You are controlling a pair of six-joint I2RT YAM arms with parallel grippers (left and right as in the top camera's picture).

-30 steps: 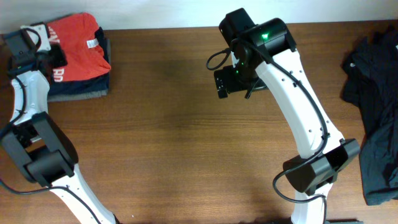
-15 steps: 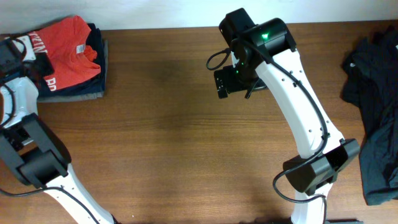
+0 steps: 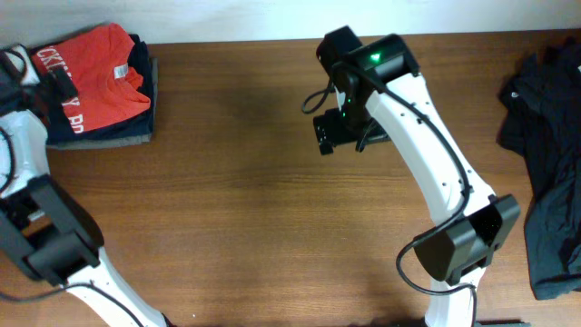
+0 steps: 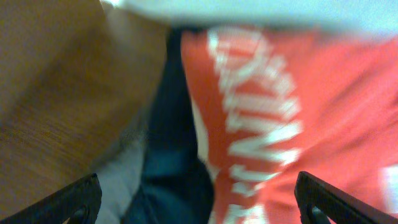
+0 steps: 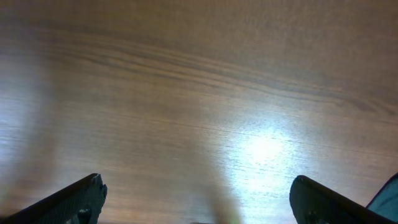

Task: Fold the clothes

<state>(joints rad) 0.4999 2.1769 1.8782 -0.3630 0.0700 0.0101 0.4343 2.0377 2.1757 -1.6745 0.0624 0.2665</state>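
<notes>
The clothes lie in two places. A folded orange-red T-shirt (image 3: 91,77) with white lettering tops a stack at the table's far-left corner, over a navy garment (image 3: 141,59) and a grey one (image 3: 104,140). In the left wrist view the red shirt (image 4: 298,124) fills the right side, with the navy (image 4: 171,168) and grey (image 4: 121,183) layers beside it. My left gripper (image 3: 36,77) (image 4: 199,205) hangs open over the stack's left edge and holds nothing. Over bare wood near the middle of the table, my right gripper (image 3: 340,136) (image 5: 202,202) is open and empty.
A loose heap of black clothes (image 3: 549,154) lies along the table's right edge. The brown wooden table (image 3: 236,209) ends at a white wall at the back. My right arm's white links (image 3: 436,173) run from the front right toward the centre.
The left gripper has opened, let go of the red T-shirt and drawn back to the left. The shirt now rests on the stack. The right gripper has shifted slightly.
</notes>
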